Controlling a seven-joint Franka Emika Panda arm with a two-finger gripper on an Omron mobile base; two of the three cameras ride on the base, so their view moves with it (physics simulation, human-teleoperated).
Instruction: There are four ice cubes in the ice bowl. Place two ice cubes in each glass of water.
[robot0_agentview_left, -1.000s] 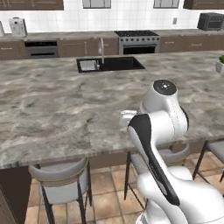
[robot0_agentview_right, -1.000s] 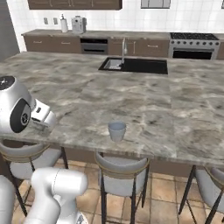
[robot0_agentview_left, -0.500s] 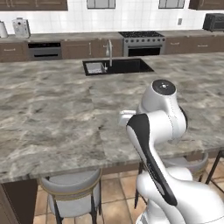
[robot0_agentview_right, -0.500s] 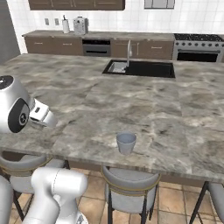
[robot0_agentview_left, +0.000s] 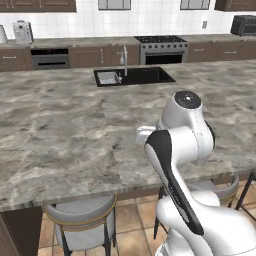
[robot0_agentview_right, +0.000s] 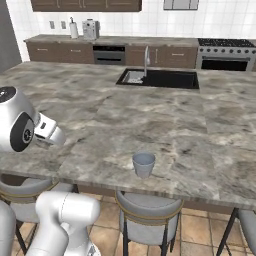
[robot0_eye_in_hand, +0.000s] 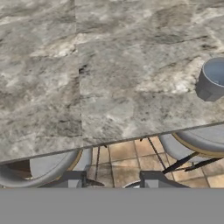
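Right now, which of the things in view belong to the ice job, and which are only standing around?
Belonging to the job:
glass of water, near the counter's front edge
gripper

Only standing around:
sink with faucet
stove
bar stools
toaster

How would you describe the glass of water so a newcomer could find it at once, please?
Start at the long marble island counter with the black sink set in its far side. The glass of water stands near the counter's front edge, above a grey stool: a short, straight-sided grey tumbler standing alone.
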